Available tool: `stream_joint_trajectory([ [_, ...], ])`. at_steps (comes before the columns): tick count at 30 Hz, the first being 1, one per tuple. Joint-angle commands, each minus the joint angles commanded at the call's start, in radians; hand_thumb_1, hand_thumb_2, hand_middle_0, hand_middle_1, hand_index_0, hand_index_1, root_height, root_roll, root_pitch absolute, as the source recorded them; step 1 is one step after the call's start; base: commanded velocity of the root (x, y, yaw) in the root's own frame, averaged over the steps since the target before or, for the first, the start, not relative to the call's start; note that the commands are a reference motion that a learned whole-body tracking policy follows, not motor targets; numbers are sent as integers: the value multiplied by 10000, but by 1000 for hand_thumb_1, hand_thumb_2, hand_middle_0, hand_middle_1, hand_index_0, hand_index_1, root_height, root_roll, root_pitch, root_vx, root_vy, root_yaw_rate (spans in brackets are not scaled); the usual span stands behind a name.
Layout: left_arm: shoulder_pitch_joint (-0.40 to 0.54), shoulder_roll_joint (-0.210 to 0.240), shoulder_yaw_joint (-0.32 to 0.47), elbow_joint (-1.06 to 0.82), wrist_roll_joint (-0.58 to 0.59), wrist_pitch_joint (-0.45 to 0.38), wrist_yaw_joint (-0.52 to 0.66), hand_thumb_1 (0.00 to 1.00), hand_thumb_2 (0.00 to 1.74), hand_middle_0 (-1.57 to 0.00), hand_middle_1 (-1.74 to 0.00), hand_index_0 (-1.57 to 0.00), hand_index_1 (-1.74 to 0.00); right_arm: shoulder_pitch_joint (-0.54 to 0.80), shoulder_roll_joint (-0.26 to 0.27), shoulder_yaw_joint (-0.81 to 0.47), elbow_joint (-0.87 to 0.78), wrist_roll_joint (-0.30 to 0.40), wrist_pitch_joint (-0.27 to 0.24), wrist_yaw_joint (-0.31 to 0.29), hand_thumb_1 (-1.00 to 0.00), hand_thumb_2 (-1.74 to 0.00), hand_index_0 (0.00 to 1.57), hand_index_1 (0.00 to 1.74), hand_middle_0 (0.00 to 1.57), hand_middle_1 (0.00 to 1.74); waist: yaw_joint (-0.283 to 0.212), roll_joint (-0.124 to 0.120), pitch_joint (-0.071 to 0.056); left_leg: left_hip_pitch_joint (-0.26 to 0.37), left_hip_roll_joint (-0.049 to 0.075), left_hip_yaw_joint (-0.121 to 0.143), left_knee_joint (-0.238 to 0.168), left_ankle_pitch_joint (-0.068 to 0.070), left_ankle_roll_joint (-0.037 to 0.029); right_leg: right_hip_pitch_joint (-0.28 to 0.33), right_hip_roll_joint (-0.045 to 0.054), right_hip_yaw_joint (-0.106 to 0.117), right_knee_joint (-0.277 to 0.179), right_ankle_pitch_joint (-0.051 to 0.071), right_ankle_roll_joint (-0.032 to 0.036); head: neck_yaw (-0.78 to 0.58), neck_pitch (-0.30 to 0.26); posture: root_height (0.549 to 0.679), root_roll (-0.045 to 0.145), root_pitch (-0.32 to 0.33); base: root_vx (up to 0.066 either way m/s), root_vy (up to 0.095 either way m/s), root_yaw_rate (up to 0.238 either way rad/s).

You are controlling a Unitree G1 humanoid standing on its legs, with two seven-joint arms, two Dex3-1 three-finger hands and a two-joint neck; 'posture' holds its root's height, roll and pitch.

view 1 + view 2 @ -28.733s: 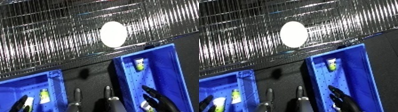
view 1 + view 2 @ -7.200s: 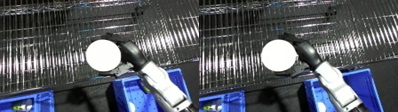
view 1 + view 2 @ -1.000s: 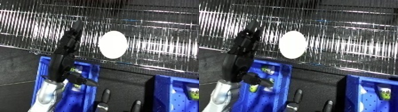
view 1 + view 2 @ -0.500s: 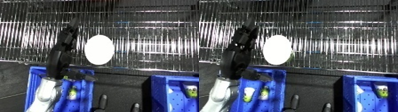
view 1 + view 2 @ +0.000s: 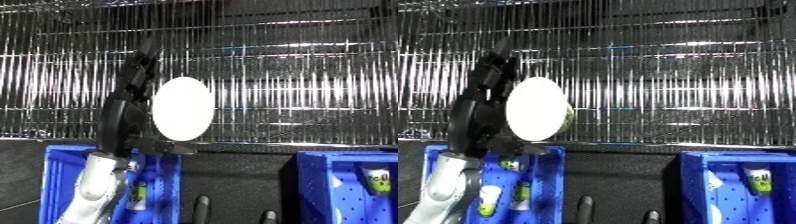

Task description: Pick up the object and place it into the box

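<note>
Fingers [image 5: 142, 65] of my left hand [image 5: 124, 112] reach up straight beside the white disc [image 5: 182, 115], just to their right, above the bin [image 5: 53, 170].

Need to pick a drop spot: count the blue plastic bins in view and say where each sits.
2. One blue plastic bin is at lower left beneath the left robot hand; the other blue plastic bin is at lower right. Others may lie outside the view.
</note>
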Motion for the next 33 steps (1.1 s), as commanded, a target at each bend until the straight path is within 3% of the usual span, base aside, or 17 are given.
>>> stream_joint_trajectory([
  [9, -414, -216, -140, 508, -235, 101, -227, 450, 783, -706, -783, -706, -783, 73, 140, 140, -221, 64, -129, -149, 0, 0, 0, 0, 0, 0, -131, -108, 0, -102, 53, 17, 28, -47, -3, -117, 21, -11, 23, -12, 12, -185, 88, 629, -5, 188, 1, -4, 4],
  [20, -502, -149, -235, 891, -278, 100, -333, 1000, 1740, -1570, -1740, -1570, -1740, 7, 187, 212, -311, 46, -101, -220, 0, 0, 0, 0, 0, 0, -158, -86, 0, 55, 67, 61, -132, -20, -46, 5, 21, 6, -116, -40, -11, -340, 78, 631, -1, 188, -3, 0, 7],
  [27, -192, -183, -260, 928, -235, 372, -433, 1000, 1740, -1570, -1740, -1570, -1740, -20, 370, 102, 97, 106, -131, -289, 0, 0, 0, 0, 0, 0, 9, 85, 0, 375, -50, 7, -472, 77, -73, 308, -17, -13, -396, -22, -7, -232, 52, 635, 4, 182, -16, -15, 84],
  [33, 1173, -144, -26, 594, -356, 39, -524, 1000, 1740, -1570, -1740, -1570, -1740, 102, 559, -200, 695, 150, -118, -380, 0, 0, 0, 0, 0, 0, 339, 426, 0, 746, -211, -26, -723, 125, -83, 641, -159, -100, -573, -85, -58, 118, -227, 639, 14, 168, -36, -5, 84],
])
